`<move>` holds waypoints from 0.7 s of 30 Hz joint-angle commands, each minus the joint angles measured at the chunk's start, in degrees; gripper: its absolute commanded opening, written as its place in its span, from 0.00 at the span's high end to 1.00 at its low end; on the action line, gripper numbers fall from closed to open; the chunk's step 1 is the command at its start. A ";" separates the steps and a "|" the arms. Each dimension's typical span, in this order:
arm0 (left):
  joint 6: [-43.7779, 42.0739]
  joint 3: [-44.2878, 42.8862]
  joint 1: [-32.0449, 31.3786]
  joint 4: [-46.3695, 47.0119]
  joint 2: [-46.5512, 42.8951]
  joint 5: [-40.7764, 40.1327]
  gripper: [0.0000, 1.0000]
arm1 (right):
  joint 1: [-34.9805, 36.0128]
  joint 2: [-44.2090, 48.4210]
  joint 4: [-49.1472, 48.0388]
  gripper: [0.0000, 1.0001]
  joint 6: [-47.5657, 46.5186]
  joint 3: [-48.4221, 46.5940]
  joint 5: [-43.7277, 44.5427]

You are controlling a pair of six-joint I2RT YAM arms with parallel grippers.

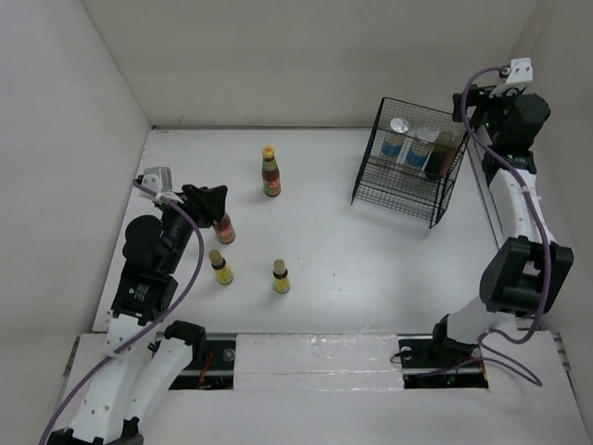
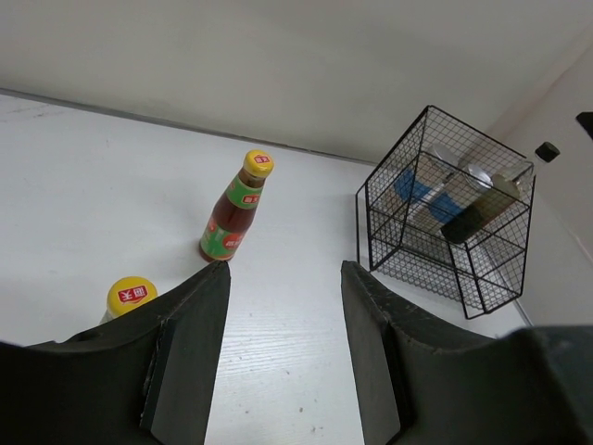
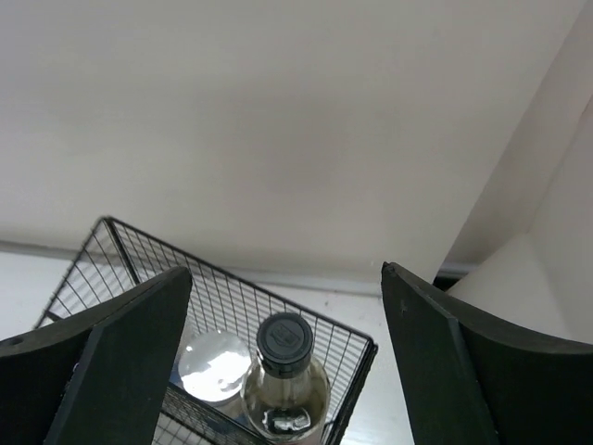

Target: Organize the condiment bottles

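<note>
In the top view, two blue-labelled silver-lidded shakers (image 1: 399, 137) (image 1: 422, 146) and a dark black-capped bottle (image 1: 445, 154) stand in the black wire basket (image 1: 371, 181). One yellow-capped red sauce bottle (image 1: 270, 172) stands mid-table. A second one (image 1: 223, 227) stands just below my left gripper (image 1: 211, 198), which is open and empty. Two tiny yellow bottles (image 1: 220, 267) (image 1: 281, 276) stand nearer the front. In the left wrist view the far sauce bottle (image 2: 236, 209) and the near yellow cap (image 2: 131, 296) show left of my open gripper (image 2: 284, 271). My right gripper (image 3: 285, 273) is open above the black-capped bottle (image 3: 285, 371).
The basket (image 2: 445, 213) stands at the back right, close to the right wall. White walls enclose the table at the left, back and right. A shaker lid (image 3: 213, 366) shows beside the black-capped bottle inside the basket rim (image 3: 139, 250).
</note>
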State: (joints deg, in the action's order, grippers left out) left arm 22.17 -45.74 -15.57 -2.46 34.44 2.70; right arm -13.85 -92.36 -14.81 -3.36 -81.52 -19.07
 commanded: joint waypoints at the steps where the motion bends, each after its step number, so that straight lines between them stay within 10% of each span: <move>1: -0.11 -0.49 0.37 1.76 0.11 -0.85 0.53 | 0.74 4.90 -4.35 0.11 0.19 -0.75 -0.27; 7: -0.11 -0.49 0.37 1.76 0.11 -2.44 0.50 | 3.56 9.20 -1.98 0.13 -2.26 -1.89 -2.19; 9: -0.11 -0.49 0.37 1.23 -0.59 -2.44 0.47 | 6.97 9.21 0.21 0.30 -3.93 -2.94 -5.95; 10: -0.11 -0.49 0.37 1.23 -0.60 -2.44 0.43 | 8.64 9.21 1.44 0.54 -4.90 -4.77 -7.37; 14: -0.11 -0.49 0.37 1.05 -0.60 -3.05 0.37 | 19.27 3.87 6.72 0.81 -9.56 -8.74 -12.56; 17: -0.11 -0.49 0.37 1.05 -1.21 -3.05 0.34 | 27.36 -0.18 6.72 0.74 -12.90 -9.88 -17.40; 21: -0.11 -0.49 0.37 1.05 -1.21 -2.35 0.34 | 34.66 -8.52 7.34 0.32 -14.14 -11.12 -20.30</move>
State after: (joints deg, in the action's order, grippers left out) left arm 22.17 -45.76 -15.57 -2.87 33.76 -0.05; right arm 17.65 -96.55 -9.76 -14.85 -90.78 -34.37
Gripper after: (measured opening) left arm 0.654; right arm 0.633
